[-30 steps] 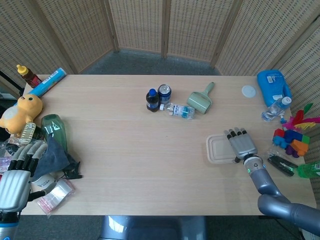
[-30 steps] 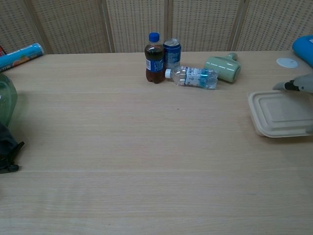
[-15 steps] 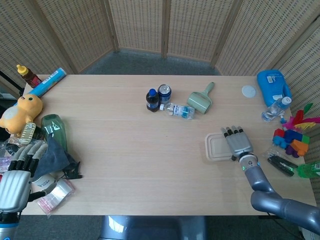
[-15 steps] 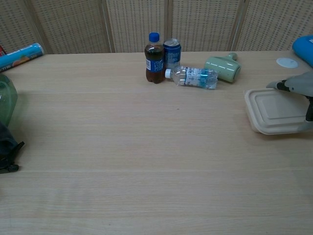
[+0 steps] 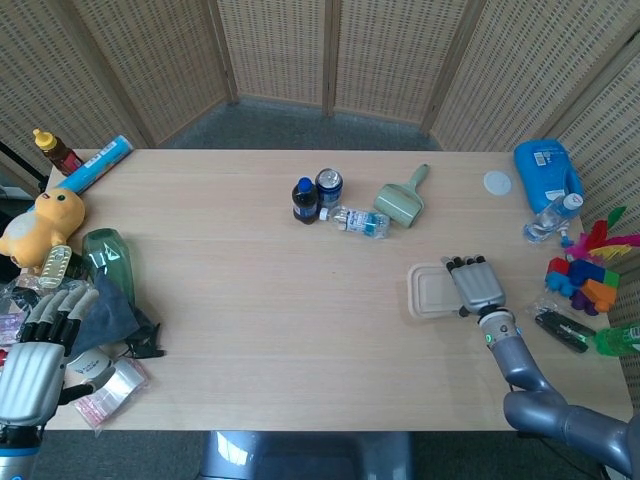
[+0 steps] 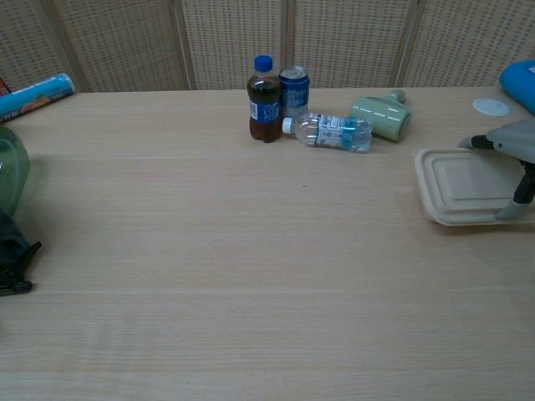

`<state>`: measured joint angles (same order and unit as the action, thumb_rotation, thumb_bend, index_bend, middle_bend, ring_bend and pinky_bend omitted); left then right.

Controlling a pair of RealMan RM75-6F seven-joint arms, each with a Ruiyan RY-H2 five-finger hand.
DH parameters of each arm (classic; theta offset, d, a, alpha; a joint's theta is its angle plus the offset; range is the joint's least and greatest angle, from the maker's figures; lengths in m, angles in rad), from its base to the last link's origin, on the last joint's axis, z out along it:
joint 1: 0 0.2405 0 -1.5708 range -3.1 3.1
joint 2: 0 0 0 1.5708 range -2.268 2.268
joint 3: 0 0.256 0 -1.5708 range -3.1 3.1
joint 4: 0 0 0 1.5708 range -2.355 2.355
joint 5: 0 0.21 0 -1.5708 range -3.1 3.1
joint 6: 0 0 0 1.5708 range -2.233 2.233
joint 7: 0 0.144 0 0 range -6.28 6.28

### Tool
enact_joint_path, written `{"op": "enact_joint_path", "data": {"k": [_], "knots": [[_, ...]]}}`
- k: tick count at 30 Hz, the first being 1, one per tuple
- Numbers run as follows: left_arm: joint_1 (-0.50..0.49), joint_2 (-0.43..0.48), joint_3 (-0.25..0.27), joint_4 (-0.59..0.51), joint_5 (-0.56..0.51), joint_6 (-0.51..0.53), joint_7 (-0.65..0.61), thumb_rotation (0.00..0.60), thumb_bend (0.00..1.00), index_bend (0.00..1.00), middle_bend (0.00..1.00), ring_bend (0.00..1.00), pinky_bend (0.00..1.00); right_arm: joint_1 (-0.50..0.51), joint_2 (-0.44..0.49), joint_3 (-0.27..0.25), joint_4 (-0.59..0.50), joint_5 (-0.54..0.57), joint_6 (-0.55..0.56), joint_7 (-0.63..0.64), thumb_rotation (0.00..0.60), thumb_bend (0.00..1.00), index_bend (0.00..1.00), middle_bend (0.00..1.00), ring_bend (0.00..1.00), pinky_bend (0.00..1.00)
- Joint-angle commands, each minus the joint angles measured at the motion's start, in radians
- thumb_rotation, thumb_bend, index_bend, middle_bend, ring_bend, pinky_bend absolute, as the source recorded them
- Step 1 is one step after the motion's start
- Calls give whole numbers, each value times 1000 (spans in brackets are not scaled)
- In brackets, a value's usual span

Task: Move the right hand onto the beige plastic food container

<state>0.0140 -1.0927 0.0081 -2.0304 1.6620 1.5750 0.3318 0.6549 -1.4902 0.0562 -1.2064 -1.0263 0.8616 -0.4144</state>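
Observation:
The beige plastic food container (image 5: 430, 291) lies flat on the table's right side, also seen in the chest view as the container (image 6: 460, 185). My right hand (image 5: 475, 284) lies palm down over its right half, fingers straight and pointing away from me; in the chest view the right hand (image 6: 512, 150) shows at the right edge, thumb hanging by the container's near corner. It grips nothing. My left hand (image 5: 35, 355) hovers at the lower left beside the clutter, fingers extended, holding nothing.
A cola bottle (image 5: 304, 200), a can (image 5: 328, 187), a lying water bottle (image 5: 360, 221) and a green scoop (image 5: 401, 201) sit mid-table. Blue jug (image 5: 547, 171), white lid (image 5: 497, 182) and toys (image 5: 585, 277) crowd the right edge. Green bottle (image 5: 108, 260), dark cloth (image 5: 104, 313) and yellow duck (image 5: 40, 226) lie left.
The right hand has shifted slightly left and away from me, and the container has slid a little left with it. The left hand has not moved.

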Motion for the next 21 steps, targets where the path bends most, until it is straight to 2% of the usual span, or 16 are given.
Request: {"op": "enact_joint_path", "data": {"k": [1, 9, 21], "knots": [[1, 0, 0, -1, 1, 1, 0, 600, 0, 0, 0, 0, 0, -13, 9, 5, -2, -24, 19, 24, 600, 2, 882, 907, 864, 1000], [1, 1, 1, -5, 3, 4, -5, 600, 0, 0, 0, 0, 0, -43, 88, 13, -112, -91, 110, 24, 600, 9, 886, 904, 864, 1000], [-1, 10, 7, -16, 12, -1, -32, 600, 0, 0, 0, 0, 0, -99, 291, 31, -378, -169, 245, -3, 600, 13, 886, 902, 864, 1000]]}}
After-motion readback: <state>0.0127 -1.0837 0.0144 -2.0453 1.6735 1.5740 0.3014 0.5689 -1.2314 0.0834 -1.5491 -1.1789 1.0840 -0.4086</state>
